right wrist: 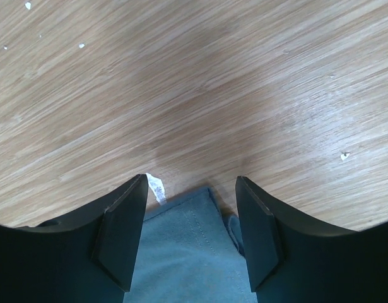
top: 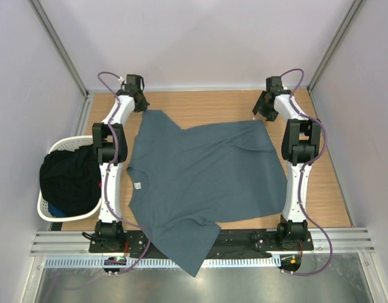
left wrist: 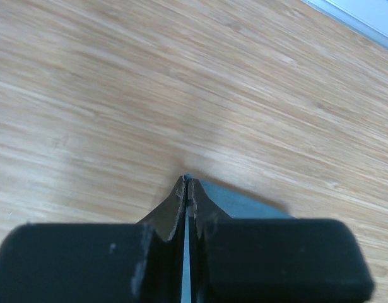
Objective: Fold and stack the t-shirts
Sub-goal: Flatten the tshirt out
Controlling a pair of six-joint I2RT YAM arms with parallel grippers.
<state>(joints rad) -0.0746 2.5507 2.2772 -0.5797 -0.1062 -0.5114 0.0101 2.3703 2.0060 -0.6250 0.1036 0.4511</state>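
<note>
Top external view tells me the folding is only beginning: the blue-grey t-shirt (top: pixel 200 177) lies flat and unfolded on the table (top: pixel 332 189), my left gripper (left wrist: pixel 187 186) pinching one far corner, my right gripper (right wrist: pixel 191 180) spread around the other, nothing stacked.

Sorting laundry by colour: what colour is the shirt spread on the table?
The shirt is plain slate blue-grey, clearest from the top view.

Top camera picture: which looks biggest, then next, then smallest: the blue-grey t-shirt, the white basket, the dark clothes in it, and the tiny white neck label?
1. the blue-grey t-shirt, biggest by far.
2. the white basket and the dark clothes filling it look nearly alike, so I won't rank those two.
3. the neck label, tiniest.
</note>
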